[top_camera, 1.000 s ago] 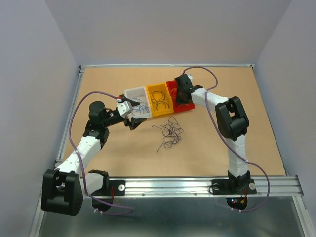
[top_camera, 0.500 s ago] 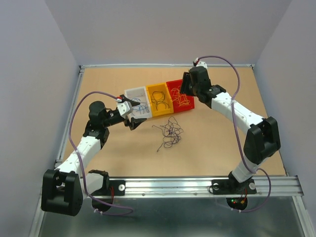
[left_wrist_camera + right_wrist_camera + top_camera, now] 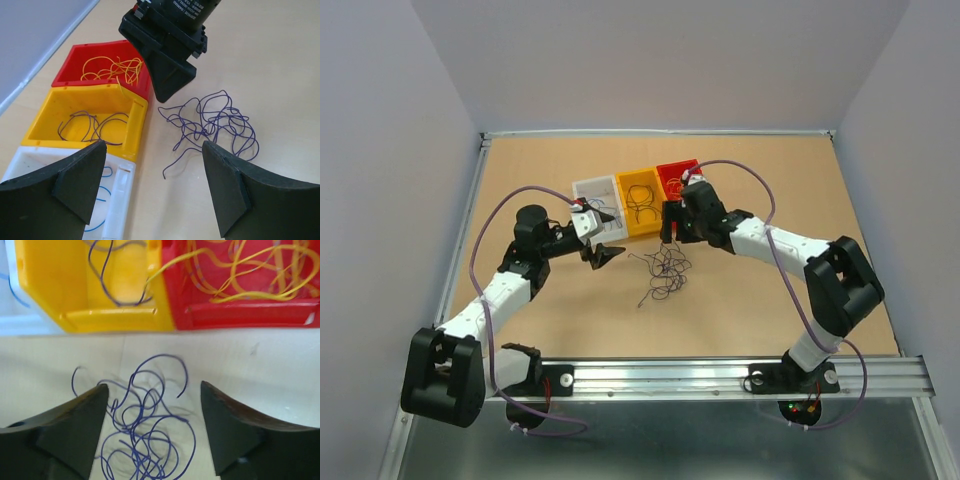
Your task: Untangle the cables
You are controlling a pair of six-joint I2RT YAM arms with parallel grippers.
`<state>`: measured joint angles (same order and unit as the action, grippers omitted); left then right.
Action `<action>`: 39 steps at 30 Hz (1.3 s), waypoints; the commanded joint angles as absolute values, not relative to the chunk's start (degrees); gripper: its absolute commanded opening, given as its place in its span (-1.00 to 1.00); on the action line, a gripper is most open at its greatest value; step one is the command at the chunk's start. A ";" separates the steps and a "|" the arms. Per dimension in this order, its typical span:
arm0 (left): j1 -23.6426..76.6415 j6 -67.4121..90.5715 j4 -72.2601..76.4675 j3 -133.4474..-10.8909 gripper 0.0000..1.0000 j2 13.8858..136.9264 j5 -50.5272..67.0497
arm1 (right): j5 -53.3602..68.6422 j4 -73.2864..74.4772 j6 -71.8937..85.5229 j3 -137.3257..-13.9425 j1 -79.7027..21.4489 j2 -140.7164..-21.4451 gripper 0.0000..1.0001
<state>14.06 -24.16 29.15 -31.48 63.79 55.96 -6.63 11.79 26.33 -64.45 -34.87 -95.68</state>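
A loose tangle of dark purple cables (image 3: 665, 268) lies on the wooden table in front of three bins. The left wrist view has the same tangle (image 3: 215, 120) ahead and to the right. My left gripper (image 3: 607, 237) is open and empty, hovering by the white bin's (image 3: 592, 186) front corner, left of the tangle. My right gripper (image 3: 670, 228) is open just above the tangle's far edge. In its own view the purple cables (image 3: 145, 430) lie between and below its spread fingers, with nothing pinched. Yellow-orange cables (image 3: 250, 275) fill the red bin (image 3: 677, 168).
The yellow bin (image 3: 638, 177) holds purple cables (image 3: 90, 127). Blue cables (image 3: 100, 200) lie in the white bin. One yellow cable (image 3: 165, 267) hangs over the wall between the red and yellow bins. The right gripper's body (image 3: 167, 75) stands close to the bins' front.
The right arm swung from over the red bin to the tangle's far edge, and its jaws opened. The left gripper edged right toward the tangle, still open.
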 commanded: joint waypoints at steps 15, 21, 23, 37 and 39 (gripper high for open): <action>16.17 -29.44 26.37 -34.45 0.77 65.83 51.94 | -12.83 15.56 21.09 -70.57 -47.02 -105.55 0.04; 16.43 -29.71 26.19 -34.72 0.77 66.53 51.59 | -13.62 10.74 18.55 -65.94 -48.95 -95.22 -0.99; 16.35 -29.88 26.19 -34.45 0.77 66.27 51.68 | -10.65 3.65 16.97 -61.11 -49.04 -88.54 -0.99; 17.05 -31.90 25.22 -34.45 0.78 66.97 52.73 | -3.43 -15.29 15.21 -42.45 -49.04 -56.17 -0.99; 17.14 -32.25 24.87 -34.37 0.79 67.06 53.35 | -2.29 -15.38 15.21 -42.28 -49.04 -55.11 -0.99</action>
